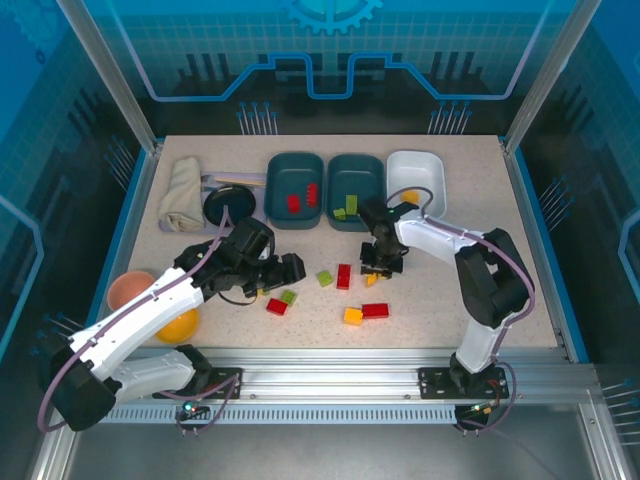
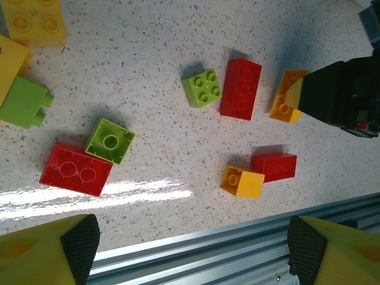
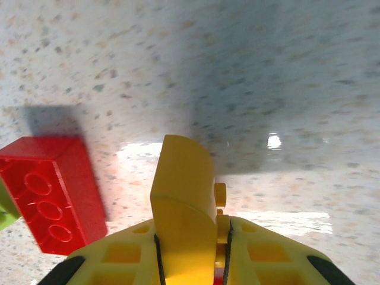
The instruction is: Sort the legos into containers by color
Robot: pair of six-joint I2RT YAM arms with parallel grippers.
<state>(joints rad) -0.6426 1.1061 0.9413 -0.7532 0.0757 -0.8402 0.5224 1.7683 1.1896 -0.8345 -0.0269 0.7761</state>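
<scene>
My right gripper (image 1: pixel 379 266) (image 3: pixel 190 237) is shut on a yellow lego (image 3: pixel 183 190), held low over the table beside a red lego (image 3: pixel 53 193). My left gripper (image 1: pixel 287 270) (image 2: pixel 193 249) is open, hovering over loose legos: a red one (image 2: pixel 76 169), a green one (image 2: pixel 110 140), another green (image 2: pixel 202 88), a long red (image 2: pixel 240 88), a yellow (image 2: pixel 242 180) touching a red (image 2: pixel 274 166). Of the containers, the left teal tray (image 1: pixel 273 190) holds red legos, the middle teal tray (image 1: pixel 334 195) holds green ones, and the white tray (image 1: pixel 428 168) holds a yellow one.
A round black dish (image 1: pixel 222 206) and a folded cloth (image 1: pixel 182 195) lie at the back left. A pink cup (image 1: pixel 132 290) and a yellow bowl (image 1: pixel 178 325) sit beneath the left arm. An aluminium rail (image 1: pixel 330 360) borders the table's near edge.
</scene>
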